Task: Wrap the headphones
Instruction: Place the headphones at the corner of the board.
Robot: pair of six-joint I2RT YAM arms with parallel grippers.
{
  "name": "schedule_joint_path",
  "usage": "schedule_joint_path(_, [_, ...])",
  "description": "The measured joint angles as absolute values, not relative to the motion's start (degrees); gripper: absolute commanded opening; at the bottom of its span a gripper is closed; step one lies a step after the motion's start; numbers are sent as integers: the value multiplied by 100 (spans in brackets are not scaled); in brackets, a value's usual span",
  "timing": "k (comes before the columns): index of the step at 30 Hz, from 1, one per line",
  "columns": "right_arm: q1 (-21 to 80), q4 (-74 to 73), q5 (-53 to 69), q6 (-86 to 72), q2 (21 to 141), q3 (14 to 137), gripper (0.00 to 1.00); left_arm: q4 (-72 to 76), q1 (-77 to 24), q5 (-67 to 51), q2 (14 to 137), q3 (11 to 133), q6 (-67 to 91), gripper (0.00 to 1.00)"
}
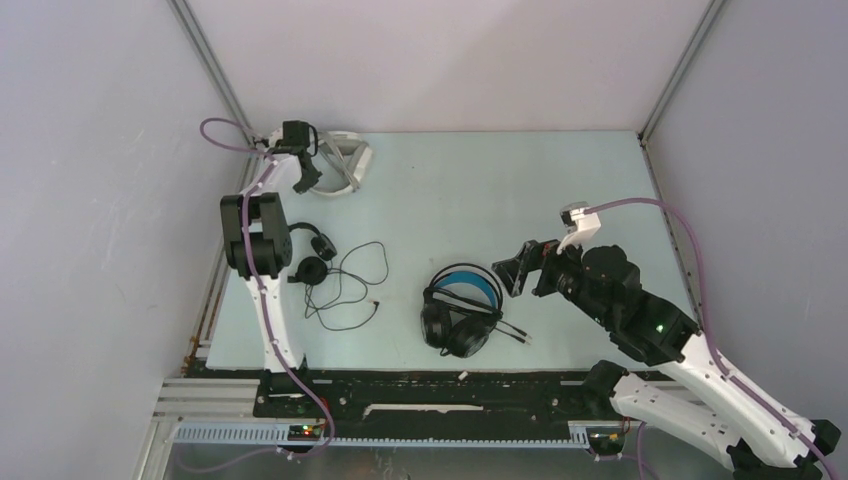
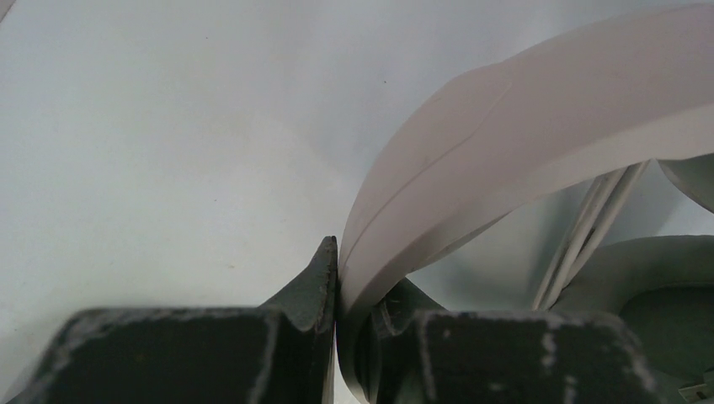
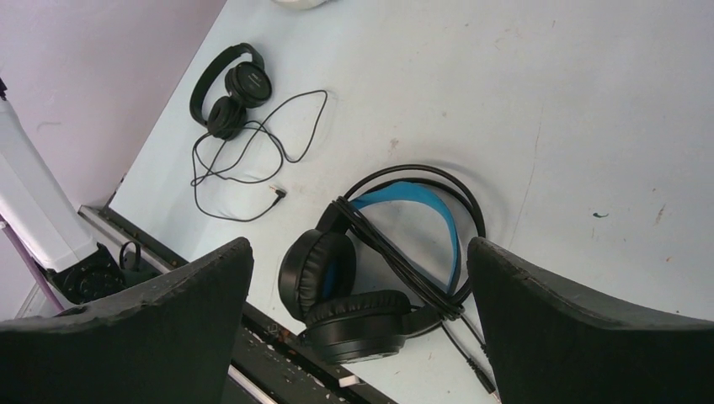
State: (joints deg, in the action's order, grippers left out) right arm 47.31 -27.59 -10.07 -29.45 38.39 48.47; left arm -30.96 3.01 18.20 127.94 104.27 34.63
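The white-grey headphones (image 1: 342, 160) lie at the table's far left corner. My left gripper (image 1: 303, 152) is shut on their pale headband (image 2: 505, 143), pinched between the dark fingers (image 2: 313, 286); a white cord (image 2: 589, 227) and a grey ear cup (image 2: 665, 295) show behind it. The bulky black pair with a blue-lined headband (image 1: 461, 305) (image 3: 370, 286) lies near the front centre, its cord wound around the band. My right gripper (image 1: 517, 270) (image 3: 358, 244) hovers open just right of it, holding nothing. The small thin black pair (image 1: 311, 256) (image 3: 231, 88) rests at the left, its cord (image 1: 350, 288) sprawled loose.
A black rail (image 1: 400, 385) runs along the table's (image 1: 560, 190) near edge, close to the bulky pair. Grey walls and metal posts (image 1: 212, 60) close in the left, back and right sides. The left arm's upright links (image 1: 258, 250) stand beside the small pair.
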Motion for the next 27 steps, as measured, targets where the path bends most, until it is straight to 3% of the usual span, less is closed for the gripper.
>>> schedule_joint_path(6, [4746,-2773,-1131,-2906,3642,4847,99,-3089,331,1739,12857,10427,3607,24])
schedule_joint_path(17, [4751,-2895,-1575,-2659,3253,4845,99,-3061,449,1463,12973,10495,3815,26])
schedule_joint_path(27, [4751,-2952,-1774,-2346,3105,4847,100,-3055,486,1179,12980,10495,3857,40])
